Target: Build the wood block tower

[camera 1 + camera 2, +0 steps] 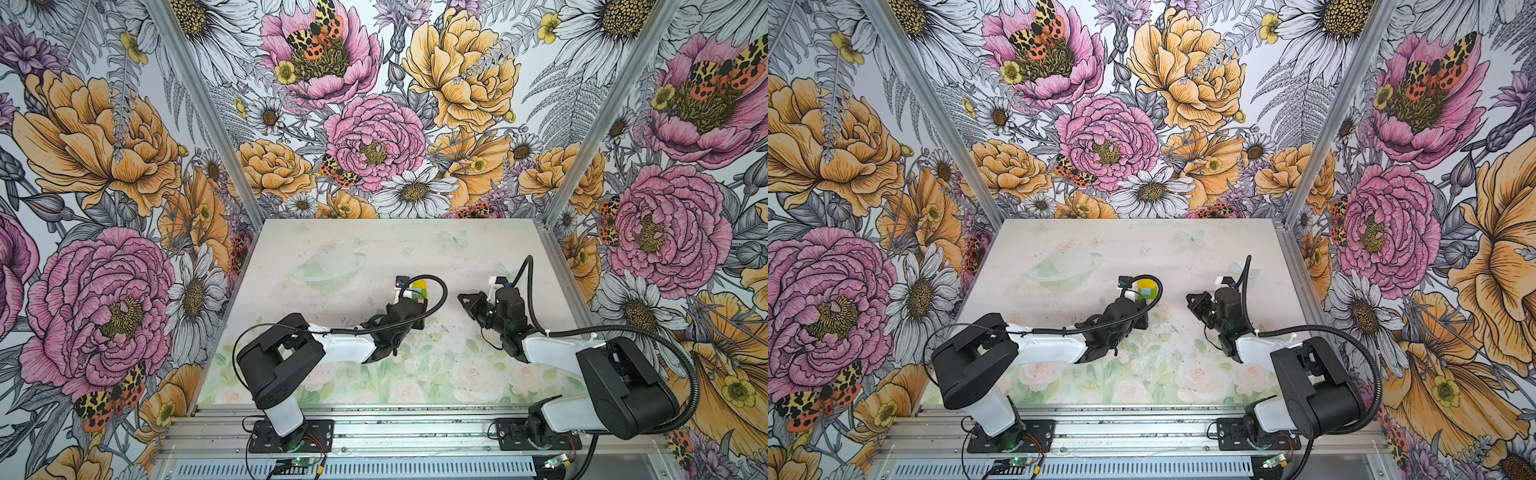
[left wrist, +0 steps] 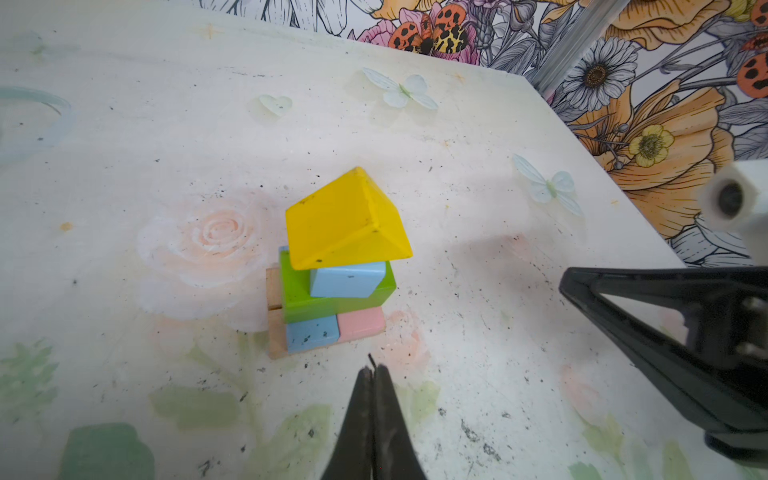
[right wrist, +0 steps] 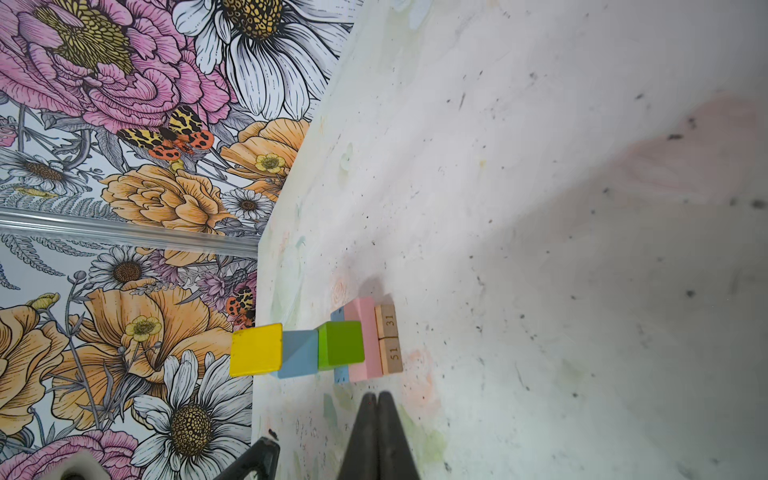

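Observation:
The tower (image 2: 340, 266) stands on the table. It has two tan planks (image 2: 274, 316) at the base, then a light blue brick (image 2: 311, 336) beside a pink brick (image 2: 361, 324). Above come a green brick (image 2: 299, 297), a light blue cube (image 2: 347, 280) and a yellow roof piece (image 2: 345, 220), set slightly askew. In both top views the tower (image 1: 419, 289) (image 1: 1146, 289) shows just past the left wrist. My left gripper (image 2: 372, 368) is shut and empty, a short way from the base. My right gripper (image 3: 376, 395) (image 1: 461, 297) is also shut and empty, pointing at the tower (image 3: 324, 345) from the right.
The pale floral table (image 1: 374, 249) is walled by flowered panels on three sides. An aluminium rail (image 1: 374, 432) carrying both arm bases runs along the front edge. The right gripper's black finger (image 2: 623, 291) shows in the left wrist view.

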Motion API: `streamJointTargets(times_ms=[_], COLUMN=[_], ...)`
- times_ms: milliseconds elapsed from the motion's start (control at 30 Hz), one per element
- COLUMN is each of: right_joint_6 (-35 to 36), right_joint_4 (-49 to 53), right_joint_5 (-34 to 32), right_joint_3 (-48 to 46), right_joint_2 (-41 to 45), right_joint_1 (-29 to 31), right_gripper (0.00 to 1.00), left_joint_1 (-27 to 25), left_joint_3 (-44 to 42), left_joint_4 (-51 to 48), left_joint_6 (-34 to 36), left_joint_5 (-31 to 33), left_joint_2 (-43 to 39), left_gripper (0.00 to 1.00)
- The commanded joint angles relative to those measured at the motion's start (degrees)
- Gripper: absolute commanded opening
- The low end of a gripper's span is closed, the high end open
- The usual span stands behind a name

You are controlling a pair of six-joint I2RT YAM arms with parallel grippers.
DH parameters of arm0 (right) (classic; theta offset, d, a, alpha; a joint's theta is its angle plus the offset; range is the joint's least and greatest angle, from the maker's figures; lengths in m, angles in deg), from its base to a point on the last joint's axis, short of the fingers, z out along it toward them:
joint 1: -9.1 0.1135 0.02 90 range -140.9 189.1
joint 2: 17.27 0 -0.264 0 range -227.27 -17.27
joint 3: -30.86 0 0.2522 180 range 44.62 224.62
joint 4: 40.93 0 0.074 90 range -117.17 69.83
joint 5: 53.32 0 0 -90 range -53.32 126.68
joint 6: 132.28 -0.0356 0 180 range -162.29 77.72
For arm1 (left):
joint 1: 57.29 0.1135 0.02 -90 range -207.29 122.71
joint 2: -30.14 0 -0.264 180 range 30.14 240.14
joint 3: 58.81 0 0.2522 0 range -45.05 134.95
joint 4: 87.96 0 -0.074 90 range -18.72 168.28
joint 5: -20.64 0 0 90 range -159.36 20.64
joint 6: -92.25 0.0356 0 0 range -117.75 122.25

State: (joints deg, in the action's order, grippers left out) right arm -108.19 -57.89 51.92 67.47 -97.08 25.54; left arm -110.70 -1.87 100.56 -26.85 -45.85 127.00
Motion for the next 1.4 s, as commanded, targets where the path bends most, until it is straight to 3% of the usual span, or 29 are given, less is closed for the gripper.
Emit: streamJointTargets(times_ms=[0,333,1367], right_joint_6=[1.7,1.68,1.44], right_joint_4=[-1.8,-2.59,-3.73], right_joint_5=[0.24,0.42,1.19], right_joint_3=[-0.53,-1.37,-2.48], right_joint_2=[1.85,1.85,1.49], right_joint_1=[-0.45,-1.07,-2.81], right_gripper=[0.0,0.0,0.0], left_joint_1=[0.62,1.83,2.34], left_joint_3=[-2.35,-6.4,-0.42], left_joint_4=[7.51,15.86,14.4], left_joint_6=[2.46,3.34,3.88], left_joint_5=[-3.98,-10.58,-8.83], left_joint_2=[-1.19,-0.41,5.07], left_gripper=[0.0,0.0,0.0])
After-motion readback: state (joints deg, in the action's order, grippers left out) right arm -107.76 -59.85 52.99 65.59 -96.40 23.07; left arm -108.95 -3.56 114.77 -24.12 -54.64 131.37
